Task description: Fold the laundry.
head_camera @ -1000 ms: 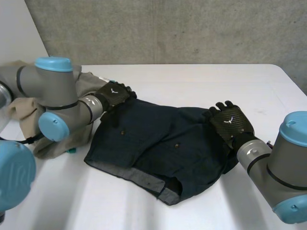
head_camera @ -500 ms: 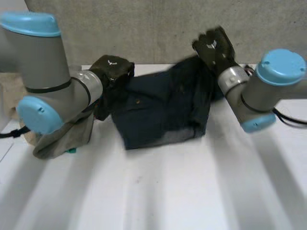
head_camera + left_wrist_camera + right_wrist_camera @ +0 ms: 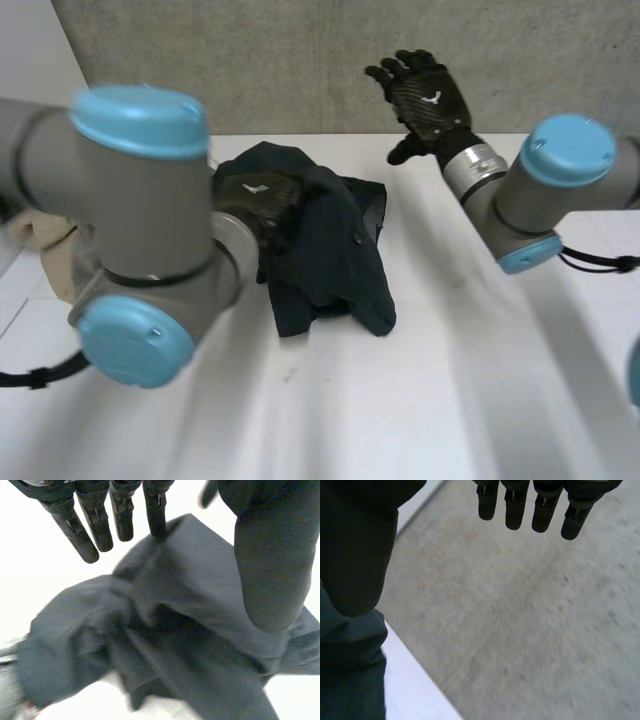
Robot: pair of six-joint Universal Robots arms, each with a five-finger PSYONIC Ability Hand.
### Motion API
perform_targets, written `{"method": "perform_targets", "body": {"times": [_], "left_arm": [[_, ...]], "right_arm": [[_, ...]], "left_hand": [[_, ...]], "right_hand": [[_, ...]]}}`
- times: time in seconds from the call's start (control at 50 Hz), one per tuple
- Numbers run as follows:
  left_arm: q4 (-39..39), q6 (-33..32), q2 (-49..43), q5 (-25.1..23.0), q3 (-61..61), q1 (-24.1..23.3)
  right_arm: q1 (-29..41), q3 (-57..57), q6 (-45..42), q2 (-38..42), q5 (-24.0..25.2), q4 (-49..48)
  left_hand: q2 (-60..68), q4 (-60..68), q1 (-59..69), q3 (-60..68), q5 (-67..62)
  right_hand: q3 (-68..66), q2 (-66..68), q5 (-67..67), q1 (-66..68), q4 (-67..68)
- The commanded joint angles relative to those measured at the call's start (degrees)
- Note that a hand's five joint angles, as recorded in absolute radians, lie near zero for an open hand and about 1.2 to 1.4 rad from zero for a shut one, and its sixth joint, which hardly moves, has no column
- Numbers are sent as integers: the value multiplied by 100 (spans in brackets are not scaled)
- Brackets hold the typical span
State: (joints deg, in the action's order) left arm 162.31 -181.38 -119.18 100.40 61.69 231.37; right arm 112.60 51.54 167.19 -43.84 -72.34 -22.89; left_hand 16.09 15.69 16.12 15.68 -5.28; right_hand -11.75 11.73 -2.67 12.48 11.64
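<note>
The dark navy shorts [image 3: 335,250] lie bunched in a heap on the white table [image 3: 450,380], left of the middle. My left hand [image 3: 262,195] is at the heap's far left, with cloth beneath and beside it. In the left wrist view its fingers [image 3: 95,515] are straight and the shorts [image 3: 165,630] lie crumpled under the palm, touching one fingertip. My right hand [image 3: 428,100] is raised high above the table's far edge, open with fingers spread and holding nothing. In the right wrist view its fingers [image 3: 520,505] point at the concrete wall, and a bit of the shorts [image 3: 345,670] shows below the thumb.
A beige garment [image 3: 45,240] lies at the table's left edge behind my left arm [image 3: 140,200]. A grey concrete wall [image 3: 250,60] stands behind the table.
The shorts lay spread flat under both hands. Both hands lifted them, then the right hand let go and rose. The shorts have dropped into a heap by the left hand.
</note>
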Motion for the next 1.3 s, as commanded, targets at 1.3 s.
{"method": "perform_targets", "body": {"times": [1.3], "left_arm": [[-411, 95, 1570, -635, -394, 1086]], "right_arm": [[518, 2705, -256, -3376, -1336, 1383]], "left_hand": [[6391, 6431, 6388, 6432, -6472]], "right_hand": [[-6825, 6827, -6733, 6752, 6836]]}}
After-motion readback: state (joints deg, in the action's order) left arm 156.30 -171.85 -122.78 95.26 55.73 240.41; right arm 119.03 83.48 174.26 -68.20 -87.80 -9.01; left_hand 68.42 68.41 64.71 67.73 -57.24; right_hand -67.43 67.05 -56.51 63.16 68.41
